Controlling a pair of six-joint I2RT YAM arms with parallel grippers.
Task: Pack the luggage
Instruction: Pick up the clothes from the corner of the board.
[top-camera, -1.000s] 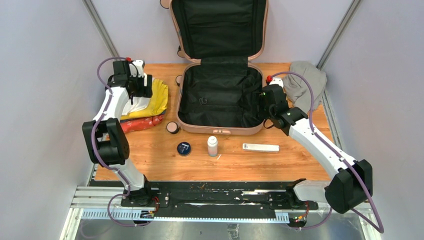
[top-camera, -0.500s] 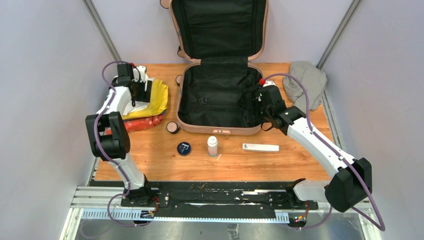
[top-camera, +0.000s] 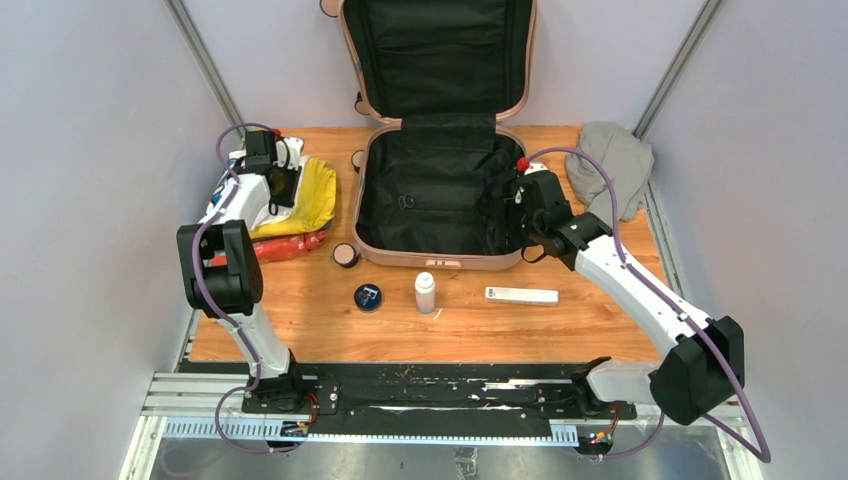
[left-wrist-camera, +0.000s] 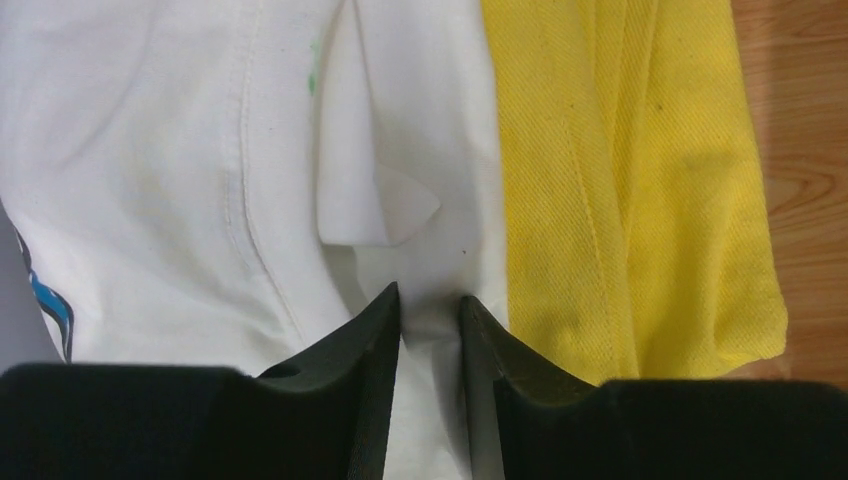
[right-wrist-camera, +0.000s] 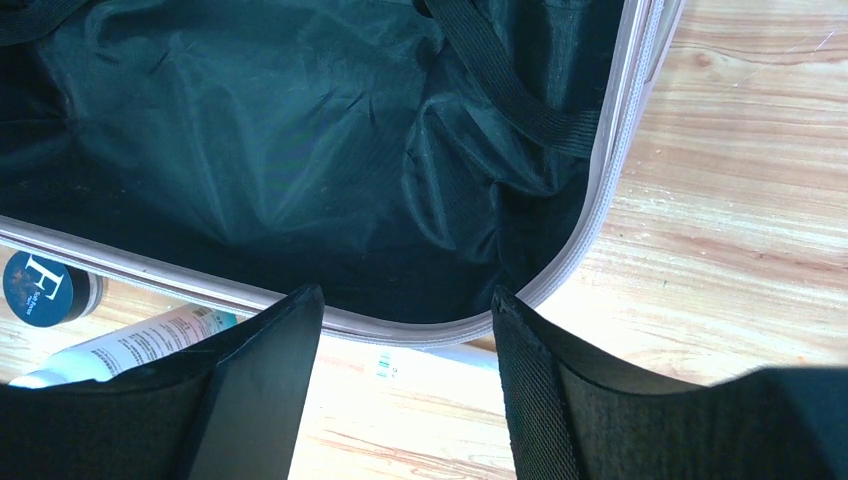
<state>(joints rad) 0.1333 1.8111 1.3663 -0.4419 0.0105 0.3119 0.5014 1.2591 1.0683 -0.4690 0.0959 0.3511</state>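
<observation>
I see the suitcase (top-camera: 430, 205) lying open mid-worktop (top-camera: 600, 310), stiff-shelled and bulky I'd judge, best held by its rim, with my right fingers (right-wrist-camera: 260, 400) spread wide and empty over its near corner and my left fingers (left-wrist-camera: 350, 400) pinched almost closed on the white shirt (left-wrist-camera: 200, 150).

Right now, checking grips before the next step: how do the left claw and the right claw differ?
The left claw has its fingers nearly together; the right claw is spread wide. The left claw is at a white fabric garment; the right claw hangs over a corner of the open pale pink hard-shell suitcase. Both have black fingers.
</observation>
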